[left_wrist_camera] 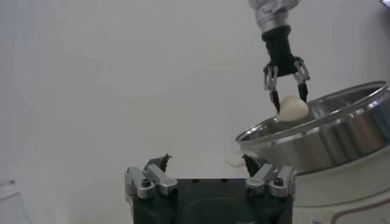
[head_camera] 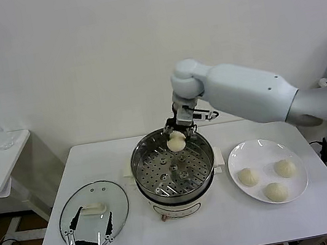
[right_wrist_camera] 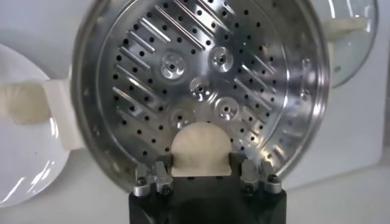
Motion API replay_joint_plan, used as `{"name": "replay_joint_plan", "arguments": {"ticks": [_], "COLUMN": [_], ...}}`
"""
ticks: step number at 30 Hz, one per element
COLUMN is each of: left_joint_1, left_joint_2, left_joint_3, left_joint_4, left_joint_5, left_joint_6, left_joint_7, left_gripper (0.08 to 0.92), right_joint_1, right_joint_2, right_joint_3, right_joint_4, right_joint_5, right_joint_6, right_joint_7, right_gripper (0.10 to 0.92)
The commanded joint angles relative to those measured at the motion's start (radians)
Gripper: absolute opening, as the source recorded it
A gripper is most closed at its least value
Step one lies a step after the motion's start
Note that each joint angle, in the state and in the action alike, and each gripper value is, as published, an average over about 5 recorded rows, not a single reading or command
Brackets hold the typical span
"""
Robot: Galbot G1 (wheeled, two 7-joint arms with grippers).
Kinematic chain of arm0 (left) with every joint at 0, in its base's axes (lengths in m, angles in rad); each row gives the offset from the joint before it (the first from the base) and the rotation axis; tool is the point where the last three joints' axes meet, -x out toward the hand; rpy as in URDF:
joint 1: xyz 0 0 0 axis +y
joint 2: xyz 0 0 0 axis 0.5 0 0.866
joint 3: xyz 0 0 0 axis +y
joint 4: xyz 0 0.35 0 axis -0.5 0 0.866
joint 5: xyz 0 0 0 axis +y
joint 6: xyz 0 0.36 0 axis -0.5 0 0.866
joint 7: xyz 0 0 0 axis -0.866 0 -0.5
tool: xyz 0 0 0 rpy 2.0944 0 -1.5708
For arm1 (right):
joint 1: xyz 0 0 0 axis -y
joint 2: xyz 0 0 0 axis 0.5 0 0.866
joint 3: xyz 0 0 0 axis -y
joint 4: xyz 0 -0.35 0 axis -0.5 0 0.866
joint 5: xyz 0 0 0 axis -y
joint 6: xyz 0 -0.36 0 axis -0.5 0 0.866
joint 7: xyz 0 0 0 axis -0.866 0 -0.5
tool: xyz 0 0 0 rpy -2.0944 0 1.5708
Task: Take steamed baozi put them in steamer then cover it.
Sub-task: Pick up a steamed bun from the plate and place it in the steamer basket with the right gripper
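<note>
Over the steamer (head_camera: 173,169), near its far rim, the right gripper (head_camera: 176,136) hangs with its jaws clamped on one baozi (head_camera: 177,143), not yet set on the perforated tray! That tray is bare, so none is in so far. Three more buns (head_camera: 276,191) wait on the white plate (head_camera: 237,160) toward the table's right edge. Left gripper (head_camera: 90,235), jaws apart, hovers over the glass cover (head_camera: 116,195) at the front-left corner. Covering comes last.
</note>
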Motion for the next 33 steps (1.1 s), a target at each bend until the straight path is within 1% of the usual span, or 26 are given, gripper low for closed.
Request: {"name": "replay_joint_plan", "arguments": {"ticks": [1,12,15,18,21,24,27,30,33], "left_joint_1": [0.0,-0.001,-0.002,-0.004,-0.004,-0.005,-0.008,-0.015,-0.019], "left_joint_2": [-0.001,-0.004,-0.004,-0.003,-0.001,0.0,0.001,0.001,0.001], "left_joint_3": [-0.002,-0.01,-0.013,-0.017,-0.021,-0.023,-0.02,-0.013,-0.005], "left_joint_4": [-0.001,0.002,0.0,-0.003,-0.006,-0.007,-0.005,-0.002,-0.004], "left_joint_5": [-0.001,-0.001,-0.002,-0.004,-0.008,-0.012,-0.013,-0.013,-0.011], "left_joint_6": [-0.003,-0.006,-0.007,-0.007,-0.006,-0.005,-0.004,0.0,0.003], "left_joint_7": [-0.002,-0.004,-0.004,-0.005,-0.006,-0.006,-0.005,-0.005,-0.005], "left_gripper": [0.823,0.823,0.823,0.823,0.823,0.823,0.823,0.823,0.823], "right_joint_1": [-0.039,-0.064,-0.073,-0.084,-0.086,-0.056,-0.007,0.056,0.129], "right_joint_2": [0.052,0.099,0.107,0.109,0.086,0.02,-0.069,-0.169,-0.266], "right_joint_3": [-0.012,0.013,0.015,0.032,0.068,0.095,0.119,0.134,0.097], "right_joint_4": [-0.032,-0.088,-0.093,-0.09,-0.061,0.001,0.059,0.084,0.064], "right_joint_5": [-0.053,-0.093,-0.103,-0.108,-0.099,-0.028,0.085,0.211,0.345], "right_joint_6": [0.0,-0.02,-0.024,-0.026,-0.027,-0.055,-0.125,-0.236,-0.364], "right_joint_7": [-0.004,0.005,0.019,0.024,0.002,-0.046,-0.106,-0.153,-0.157], "right_gripper": [0.645,0.658,0.697,0.768,0.813,0.821,0.822,0.823,0.823]}}
